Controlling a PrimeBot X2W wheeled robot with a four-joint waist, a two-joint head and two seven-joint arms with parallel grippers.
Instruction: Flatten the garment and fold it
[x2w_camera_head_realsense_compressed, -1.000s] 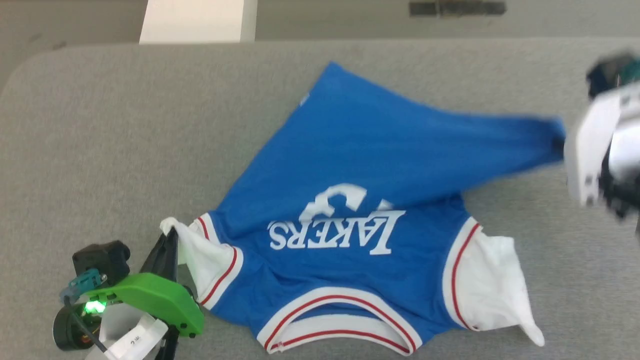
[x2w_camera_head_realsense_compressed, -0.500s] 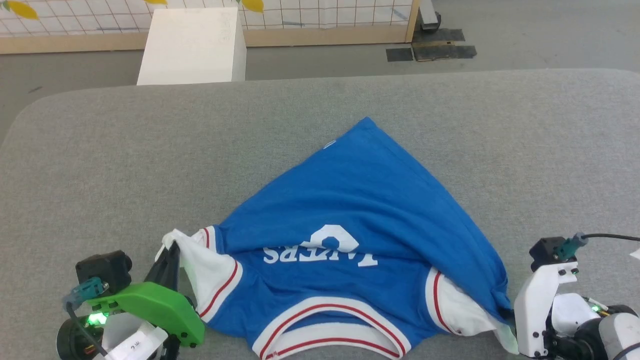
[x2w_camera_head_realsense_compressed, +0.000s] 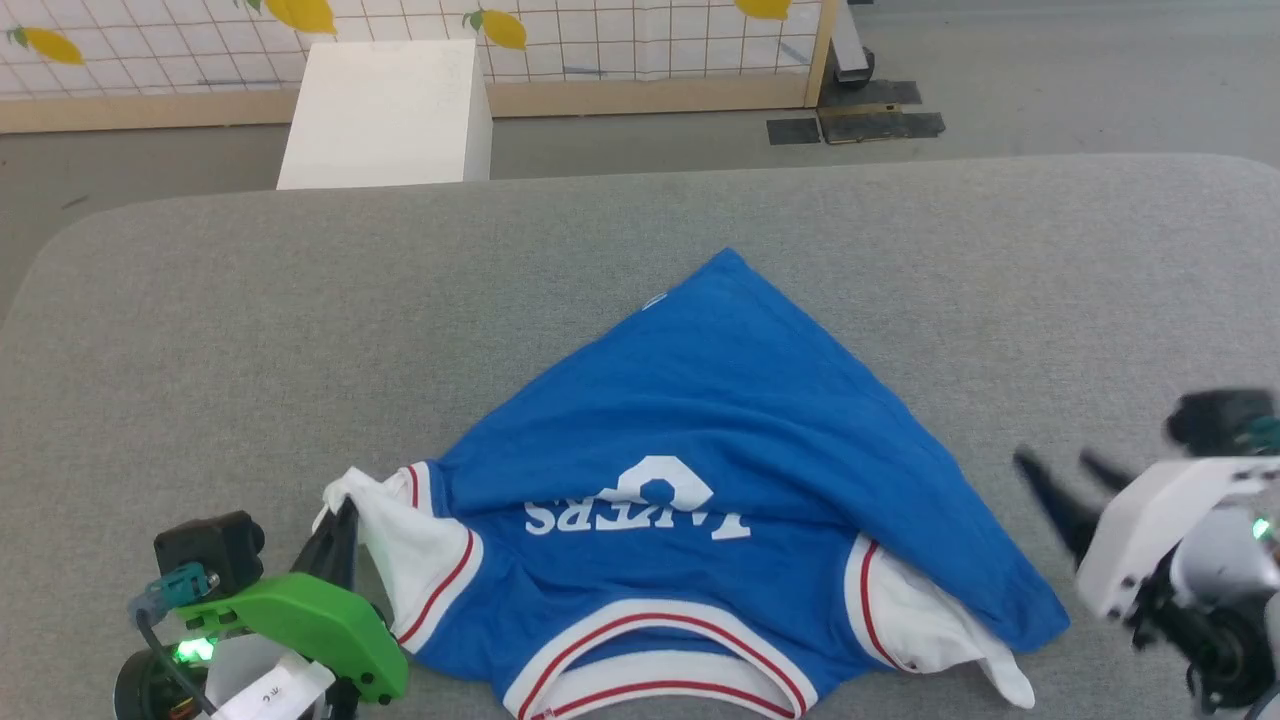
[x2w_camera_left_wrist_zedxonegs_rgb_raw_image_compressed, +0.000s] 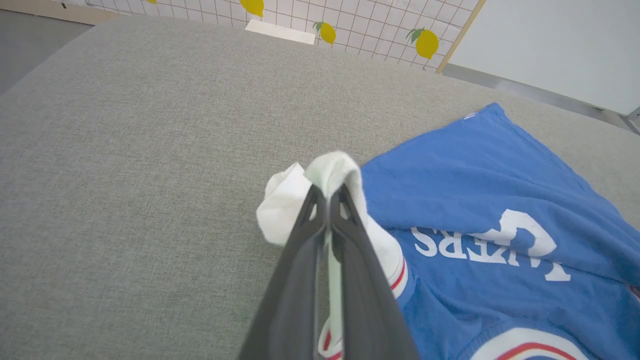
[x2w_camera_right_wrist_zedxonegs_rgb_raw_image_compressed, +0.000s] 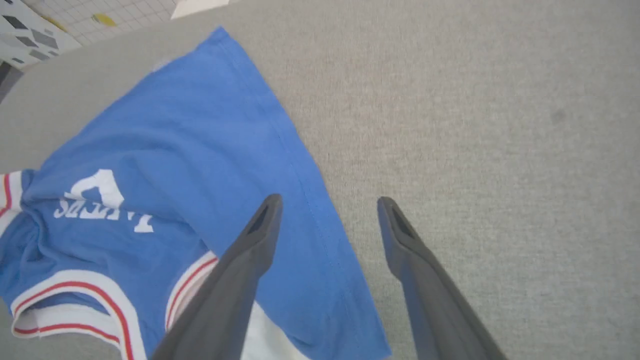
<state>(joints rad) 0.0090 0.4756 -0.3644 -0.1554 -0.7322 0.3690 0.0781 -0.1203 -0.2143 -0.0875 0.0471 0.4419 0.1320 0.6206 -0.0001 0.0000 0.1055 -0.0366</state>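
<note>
Since the garment (x2w_camera_head_realsense_compressed: 700, 430) was judged light, limp and easily bunched, its corners and sleeves were favoured as holds; blue with white, red-striped trim, it was seen rumpled on the tabletop (x2w_camera_head_realsense_compressed: 300, 300), one sleeve (x2w_camera_left_wrist_zedxonegs_rgb_raw_image_compressed: 285, 205) clamped by the left gripper (x2w_camera_left_wrist_zedxonegs_rgb_raw_image_compressed: 328, 190), the right gripper (x2w_camera_head_realsense_compressed: 1052, 460) spread empty beside it.
</note>
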